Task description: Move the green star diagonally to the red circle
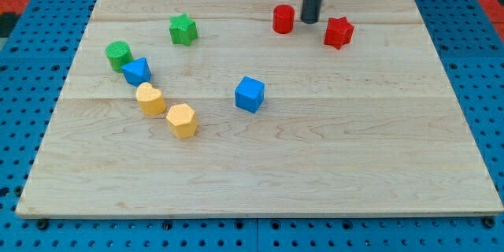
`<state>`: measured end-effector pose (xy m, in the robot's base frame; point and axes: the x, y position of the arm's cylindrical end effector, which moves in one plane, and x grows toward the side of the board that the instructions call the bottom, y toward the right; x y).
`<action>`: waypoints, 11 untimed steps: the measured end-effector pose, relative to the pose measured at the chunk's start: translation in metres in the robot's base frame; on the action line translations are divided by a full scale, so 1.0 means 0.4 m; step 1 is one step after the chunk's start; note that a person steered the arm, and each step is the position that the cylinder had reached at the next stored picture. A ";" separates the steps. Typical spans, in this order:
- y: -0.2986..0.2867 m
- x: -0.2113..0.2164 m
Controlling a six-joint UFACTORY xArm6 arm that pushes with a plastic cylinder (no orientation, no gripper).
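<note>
Camera view shows the wooden bench (315,157) with my tip (310,22) standing near the view's top, a little right of the middle. This tool is only a straight dark rod, so it has nothing that can clench or release, and it grasps no block. Just beside my tip, on its left, is the red circle (283,19); the two look almost touching, but I cannot tell if they really meet. On the right of my tip, near and slightly lower, sits the red star (339,32).

The green star (183,29) is well apart from my tip, far to its left and about at the same height in the view. Further left and lower is the green circle (119,55), and the blue triangle (137,71) is touching it on the lower right side. Below these lie the yellow heart (150,98) and the yellow hexagon (181,120), close together. The blue cube (250,94) stands below my tip and somewhat to its left.
</note>
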<state>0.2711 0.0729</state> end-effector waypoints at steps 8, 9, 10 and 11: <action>-0.555 -0.065; -0.464 0.066; -0.354 0.155; -0.350 0.186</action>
